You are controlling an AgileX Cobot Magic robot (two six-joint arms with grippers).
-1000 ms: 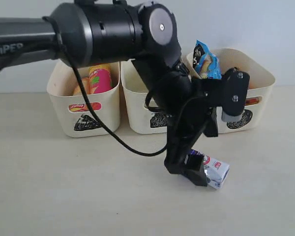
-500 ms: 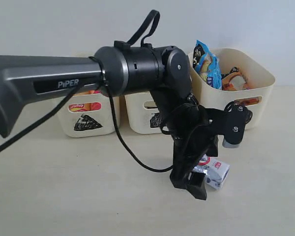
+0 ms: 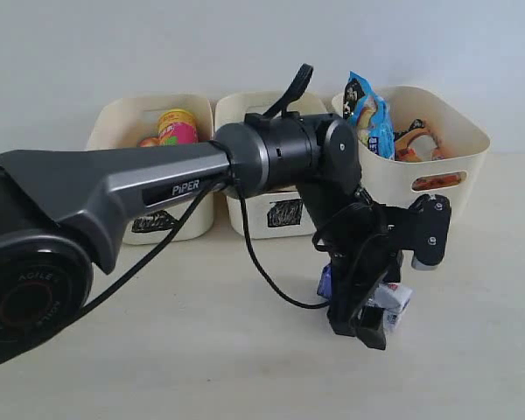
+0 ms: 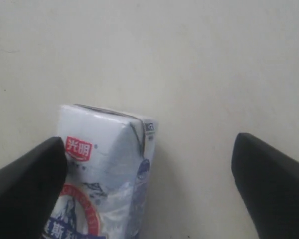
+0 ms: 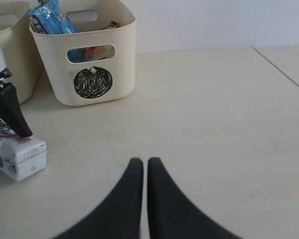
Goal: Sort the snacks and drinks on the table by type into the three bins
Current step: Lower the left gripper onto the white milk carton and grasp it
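The white and blue drink carton [image 3: 392, 300] lies on its side on the table [image 3: 157, 350], in front of the bins. My left gripper [image 3: 365, 322] reaches across and straddles it, open. In the left wrist view the carton [image 4: 105, 169] touches one finger [image 4: 25, 191], with a wide gap to the other finger [image 4: 274, 189]. My right gripper [image 5: 145, 164] is shut and empty, low over the table, apart from the carton [image 5: 17, 154]. The pink chip tube [image 3: 177, 127] stands in the triangle bin [image 3: 114, 188]. The blue noodle packet [image 3: 372, 109] and orange packet [image 3: 417, 140] sit in the circle bin [image 3: 459, 149]. The purple carton is hidden.
The square bin [image 3: 236, 188] stands between the other two, mostly behind my left arm. In the right wrist view the circle bin [image 5: 124, 59] stands near the carton. A table seam [image 5: 281, 69] runs off to one side.
My left arm has swung lower and further right. Its gripper has come down around the carton. The carton has hardly shifted. The triangle and square bins show again.
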